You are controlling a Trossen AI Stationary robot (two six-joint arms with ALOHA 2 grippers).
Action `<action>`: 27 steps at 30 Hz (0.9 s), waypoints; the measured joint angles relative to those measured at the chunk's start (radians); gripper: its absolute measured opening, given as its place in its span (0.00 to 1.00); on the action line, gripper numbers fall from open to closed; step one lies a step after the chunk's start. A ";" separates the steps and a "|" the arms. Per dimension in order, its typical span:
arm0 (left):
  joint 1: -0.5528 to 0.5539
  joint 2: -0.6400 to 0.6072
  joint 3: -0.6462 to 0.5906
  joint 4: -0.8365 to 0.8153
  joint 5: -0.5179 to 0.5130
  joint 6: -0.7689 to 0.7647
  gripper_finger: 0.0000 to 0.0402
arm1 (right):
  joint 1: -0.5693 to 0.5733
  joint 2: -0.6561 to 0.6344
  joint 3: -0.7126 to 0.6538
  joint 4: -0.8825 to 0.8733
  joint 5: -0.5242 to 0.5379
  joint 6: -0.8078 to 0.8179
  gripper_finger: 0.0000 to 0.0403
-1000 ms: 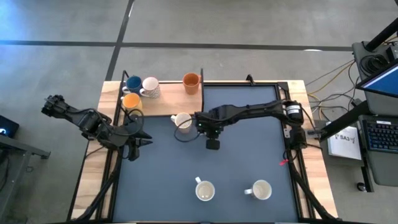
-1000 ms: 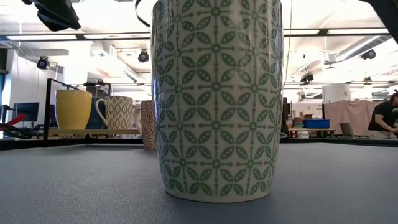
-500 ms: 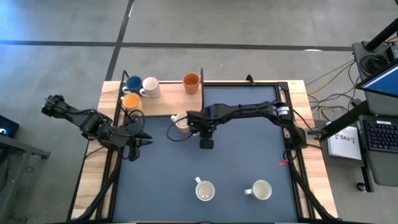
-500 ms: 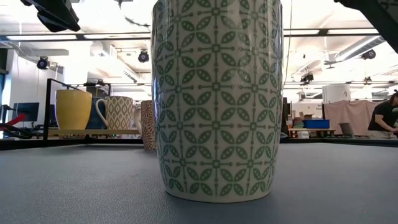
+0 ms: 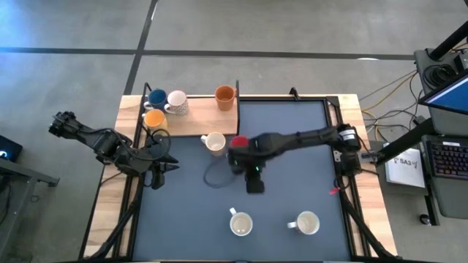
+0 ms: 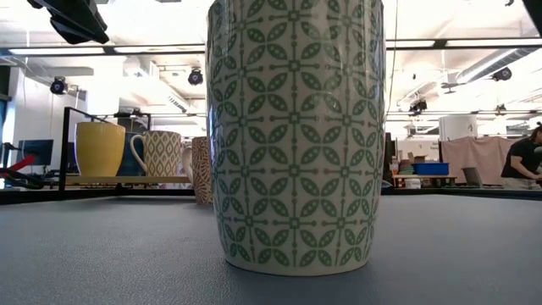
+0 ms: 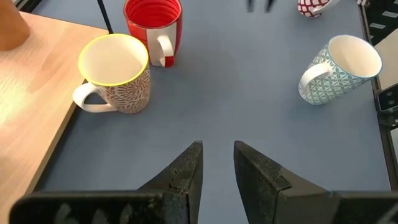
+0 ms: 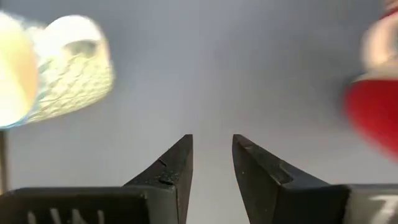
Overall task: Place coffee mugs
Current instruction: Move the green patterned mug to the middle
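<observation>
1. The right gripper (image 5: 254,183) is seen over the middle of the grey mat (image 5: 292,183). Its fingers (image 8: 177,165) are held slightly apart, and nothing is pinched between them.
2. A white mug (image 5: 214,142) is stood upright on the mat just beside the wooden board (image 5: 197,120), with its mouth up and its handle turned towards the left arm's side.
3. A red mug (image 5: 239,141) is seen just beside it, partly covered by the right arm. Its handle direction cannot be told from above.
4. Four mugs are kept upright on the board: a blue mug (image 5: 157,97), a pale mug (image 5: 176,101), an orange mug (image 5: 224,95) and a yellow-orange mug (image 5: 153,118).
5. Two more pale mugs (image 5: 241,223) (image 5: 308,222) are stood mouth-up near the mat's front edge, well apart from the others. The second one's handle is pointed towards the first.
6. The left gripper (image 5: 157,172) is held at the mat's left edge. Its fingers (image 7: 186,171) are parted by a narrow gap, and nothing is held.
</observation>
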 joint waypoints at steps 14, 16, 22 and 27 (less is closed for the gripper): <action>0.000 0.004 0.000 0.002 0.000 -0.028 0.18 | 0.202 -0.003 -0.046 0.141 0.008 0.348 0.31; 0.000 0.008 0.000 0.002 0.004 -0.033 0.18 | 0.217 -0.003 -0.047 0.169 0.007 0.386 0.32; 0.000 0.025 0.000 0.002 0.007 -0.045 0.18 | 0.246 -0.003 -0.050 0.294 0.011 0.478 0.34; 0.000 0.036 0.000 0.001 0.007 -0.043 0.18 | 0.263 -0.003 -0.077 0.312 0.083 0.531 0.35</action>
